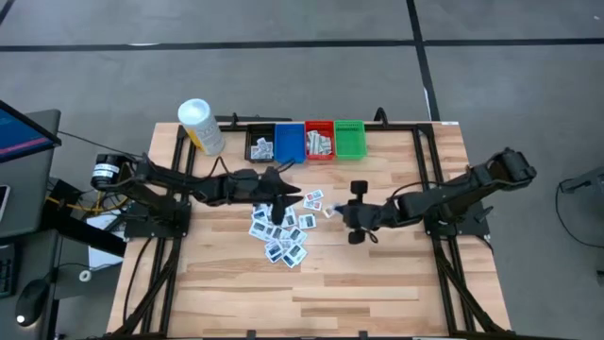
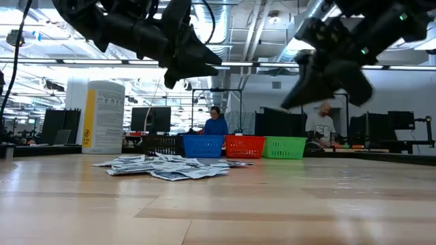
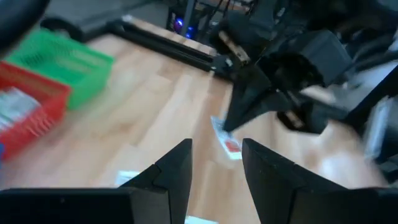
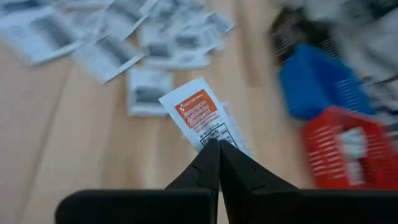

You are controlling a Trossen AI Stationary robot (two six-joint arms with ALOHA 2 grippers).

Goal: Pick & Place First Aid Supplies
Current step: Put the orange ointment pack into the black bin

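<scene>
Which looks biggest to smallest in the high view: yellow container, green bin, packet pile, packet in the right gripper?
1. Packet pile, the widest spread.
2. Yellow container, standing taller and so nearer the camera.
3. Green bin; close to the container, ranking unsure.
4. Packet pinched in the shut right gripper.
</scene>
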